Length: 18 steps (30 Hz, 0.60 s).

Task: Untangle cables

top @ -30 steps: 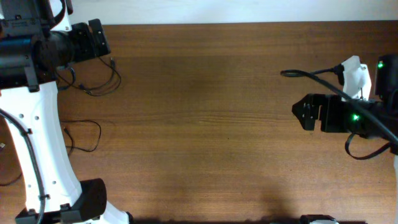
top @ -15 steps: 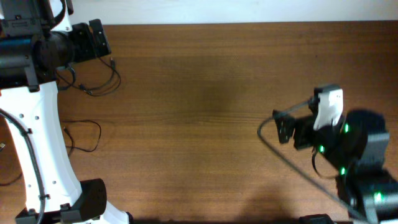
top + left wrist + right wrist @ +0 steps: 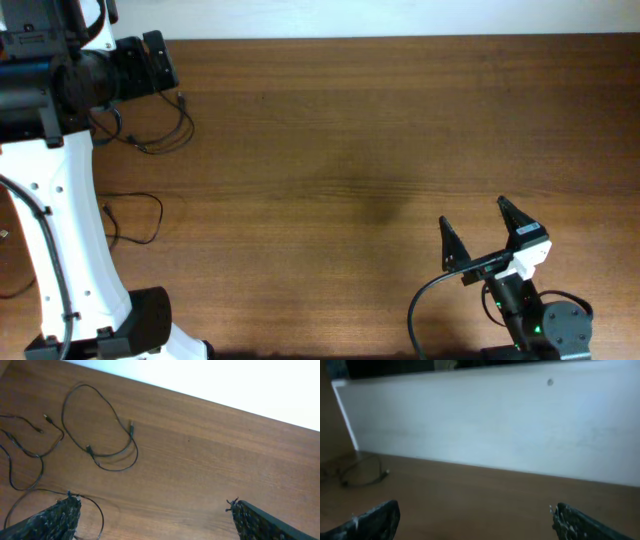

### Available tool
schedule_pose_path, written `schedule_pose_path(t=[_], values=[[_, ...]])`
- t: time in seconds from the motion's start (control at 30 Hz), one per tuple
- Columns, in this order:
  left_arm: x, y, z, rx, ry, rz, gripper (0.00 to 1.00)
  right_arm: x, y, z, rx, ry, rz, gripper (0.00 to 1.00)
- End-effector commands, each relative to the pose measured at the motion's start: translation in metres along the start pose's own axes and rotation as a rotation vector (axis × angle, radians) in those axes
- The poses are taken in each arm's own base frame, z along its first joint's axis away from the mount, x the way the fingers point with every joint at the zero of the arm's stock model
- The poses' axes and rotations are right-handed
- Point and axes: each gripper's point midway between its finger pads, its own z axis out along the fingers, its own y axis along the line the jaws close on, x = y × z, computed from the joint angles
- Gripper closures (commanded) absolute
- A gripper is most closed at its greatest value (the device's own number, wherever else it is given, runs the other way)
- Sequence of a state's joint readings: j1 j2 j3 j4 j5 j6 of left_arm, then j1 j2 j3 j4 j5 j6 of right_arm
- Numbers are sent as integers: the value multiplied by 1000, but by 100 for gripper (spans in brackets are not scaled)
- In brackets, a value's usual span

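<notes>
Thin black cables lie loose at the table's left. One loop (image 3: 165, 130) lies just below my left gripper (image 3: 152, 63), and another loop (image 3: 135, 215) lies nearer the front beside the left arm. In the left wrist view, a round loop with small plugs (image 3: 102, 435) lies ahead, more strands (image 3: 25, 445) trail left, and one strand (image 3: 97, 512) curves by the left finger. My left gripper (image 3: 152, 502) is open and empty above the wood. My right gripper (image 3: 483, 232) is open and empty at the front right, far from the cables; its wrist view (image 3: 475, 510) shows a distant cable (image 3: 362, 477).
The white left arm (image 3: 60, 230) runs down the table's left side over part of the cables. A white wall (image 3: 495, 425) stands behind the table's far edge. A thick black robot cable (image 3: 425, 300) loops by the right arm's base.
The right arm has swung from the right edge down to the front right, and its fingers now show spread open. The left arm and the cables have not moved.
</notes>
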State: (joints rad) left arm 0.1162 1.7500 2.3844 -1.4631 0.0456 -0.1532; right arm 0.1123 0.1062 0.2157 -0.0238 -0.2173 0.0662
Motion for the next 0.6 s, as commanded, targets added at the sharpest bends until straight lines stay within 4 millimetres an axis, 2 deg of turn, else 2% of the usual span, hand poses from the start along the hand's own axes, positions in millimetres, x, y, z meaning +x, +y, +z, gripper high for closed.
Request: schedule_pose_path(t=[0.0,0.1,0.17,0.23,0.3,0.37,0.43,0.57], values=[[-1,1,-5,2,-13,9,1,0,-16,-6,97,-75,-17,1],[-1,1,-5,2,-13,10,1,-2,-36,-9,214,-137,-18,1],[-1,1,-5,2,-13,10,1,13,-58,-12,346,-118,-6,1],[-1,1,-5,2,-13,9,1,38,-66,-11,385,-62,-3,1],[-1,1,-5,2,-13,10,1,71,-60,-9,346,67,-2,1],[-1,1,-5,2,-13,10,1,88,-53,-8,303,137,2,1],[-1,1,-5,2,-13,10,1,89,-45,-6,252,143,7,1],[-1,1,-5,2,-13,10,0,90,-43,-5,243,145,7,1]])
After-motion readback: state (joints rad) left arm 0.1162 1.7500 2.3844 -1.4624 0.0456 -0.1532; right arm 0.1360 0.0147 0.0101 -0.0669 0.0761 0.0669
